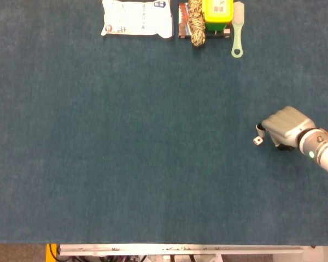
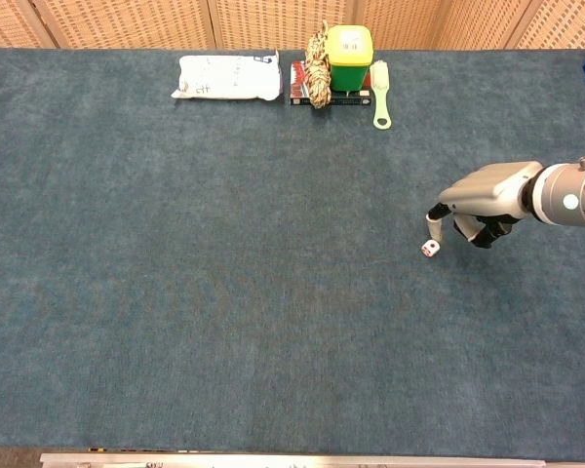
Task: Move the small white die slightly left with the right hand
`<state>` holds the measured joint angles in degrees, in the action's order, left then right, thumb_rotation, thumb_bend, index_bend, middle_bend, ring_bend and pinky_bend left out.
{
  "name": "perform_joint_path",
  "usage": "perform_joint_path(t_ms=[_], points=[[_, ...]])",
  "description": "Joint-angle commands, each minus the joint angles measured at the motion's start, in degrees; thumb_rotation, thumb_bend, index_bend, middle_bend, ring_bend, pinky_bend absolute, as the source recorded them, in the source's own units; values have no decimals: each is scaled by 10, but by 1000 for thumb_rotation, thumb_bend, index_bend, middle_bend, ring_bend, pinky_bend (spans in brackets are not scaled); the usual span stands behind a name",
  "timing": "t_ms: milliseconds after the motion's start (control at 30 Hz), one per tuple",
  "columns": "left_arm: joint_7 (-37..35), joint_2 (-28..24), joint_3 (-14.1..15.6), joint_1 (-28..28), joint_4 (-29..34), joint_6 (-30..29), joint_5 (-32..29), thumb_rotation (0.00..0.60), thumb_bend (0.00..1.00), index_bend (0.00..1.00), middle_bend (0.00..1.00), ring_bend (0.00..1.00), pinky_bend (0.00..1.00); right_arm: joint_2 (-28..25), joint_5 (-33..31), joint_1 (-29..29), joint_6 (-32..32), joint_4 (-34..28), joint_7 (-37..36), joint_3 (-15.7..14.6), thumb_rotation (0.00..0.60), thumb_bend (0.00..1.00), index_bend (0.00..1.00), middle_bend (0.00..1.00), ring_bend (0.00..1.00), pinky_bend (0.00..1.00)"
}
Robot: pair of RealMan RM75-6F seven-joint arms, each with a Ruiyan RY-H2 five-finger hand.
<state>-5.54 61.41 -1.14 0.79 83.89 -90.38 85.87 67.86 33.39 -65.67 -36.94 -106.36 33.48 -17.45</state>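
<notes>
Now, from the head view, the right hand (image 1: pixel 283 127) is just right of the small white die (image 1: pixel 256 141), one fingertip (image 1: pixel 259 129) almost over it. From the chest view, its fingers (image 2: pixel 436 217) curl downward beside the die (image 2: pixel 430 249), holding nothing.

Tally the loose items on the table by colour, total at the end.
White: 2, the die and the packet
Green: 2, the lidded container and the pale brush
Tan: 1, the rope bundle
Red and dark: 1, the flat box under the container
Blue: 1, the item at the right edge
Total: 7
</notes>
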Motion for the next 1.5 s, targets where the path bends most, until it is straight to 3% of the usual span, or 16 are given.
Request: perform_joint_path(t_ms=[33, 967, 1500], points=[[-1, 0, 0, 0, -1, 1, -1, 600, 10, 542, 287, 119, 130, 2, 0, -2, -1, -1, -2, -2, 600, 1000, 320, 882, 950, 1000], [10, -5, -5, 6, 7, 5, -11, 600, 10, 542, 287, 119, 130, -27, 47, -9, -13, -55, -27, -13, 600, 1000, 320, 882, 950, 1000], [14, -2, -6, 6, 4, 9, -14, 600, 10, 542, 288, 119, 130, -39, 54, -1, -29, -80, -10, -40, 600, 1000, 320, 882, 950, 1000]])
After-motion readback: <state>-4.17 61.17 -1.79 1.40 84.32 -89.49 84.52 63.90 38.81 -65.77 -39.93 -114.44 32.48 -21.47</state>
